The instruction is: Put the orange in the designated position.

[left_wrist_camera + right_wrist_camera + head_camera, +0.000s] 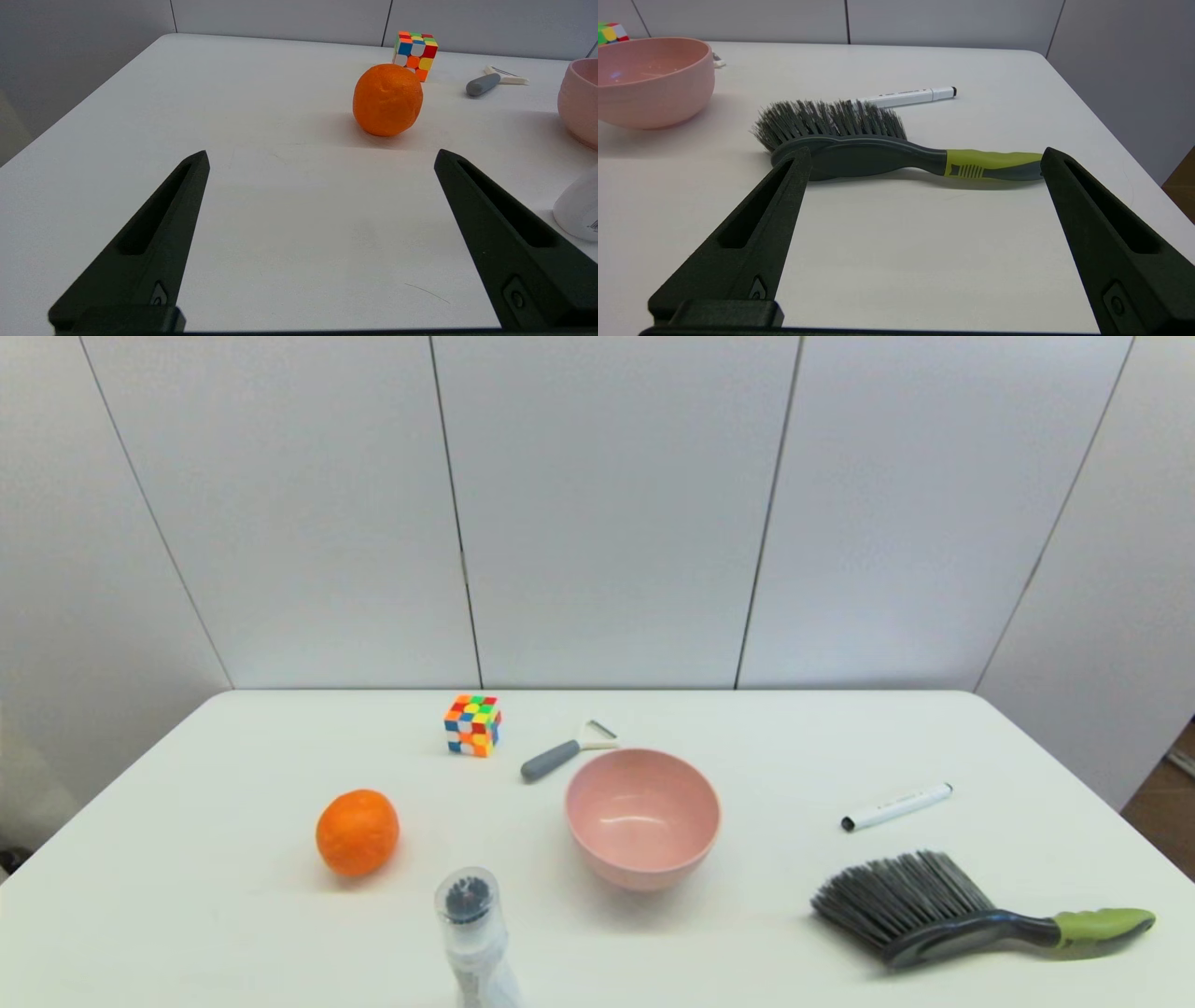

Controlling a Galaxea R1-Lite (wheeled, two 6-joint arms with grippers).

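Bottle sits bottom centre, orange lower left, untouched. Left gripper wide open, empty, short of it. Right gripper open, empty, over brush. Risk: orange rolls if nudged off-centre.

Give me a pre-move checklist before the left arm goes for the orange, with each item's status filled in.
1. Left gripper open wide enough for the fruit: ok.
2. Orange resting free on the table, nothing touching it: ok.
3. Path from left gripper to orange clear of other things: ok; the white bottle stands off to one side.
4. Pink bowl upright and empty: ok.
5. Right gripper open, out of the way near the brush: ok.
6. Designated position marked in the pictures: cannot tell.
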